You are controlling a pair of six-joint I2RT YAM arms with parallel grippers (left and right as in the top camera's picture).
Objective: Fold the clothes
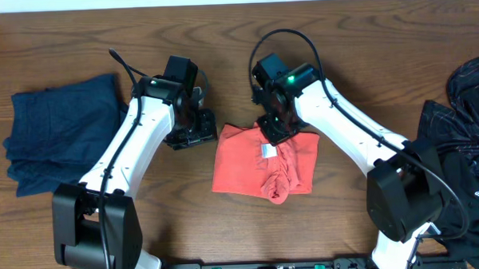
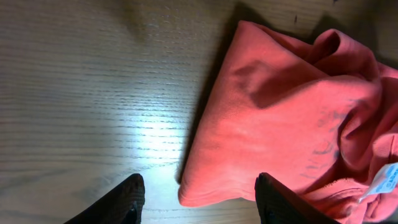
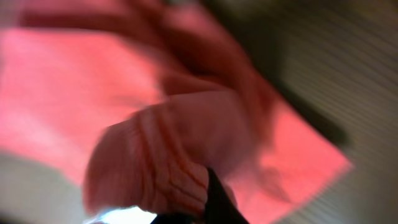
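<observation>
Well left of the red garment (image 1: 249,166), the navy piece (image 1: 60,133) lies folded, so that's one done, we'd say. Just left of the red one, our left gripper (image 1: 193,138) hangs with fingers apart, holding nothing. The red garment lies half folded and rumpled. Our right gripper (image 1: 277,131) looks clamped on its far edge, though that wrist view is blurred. Well right of it, a dark heap (image 1: 463,119) waits unfolded.
</observation>
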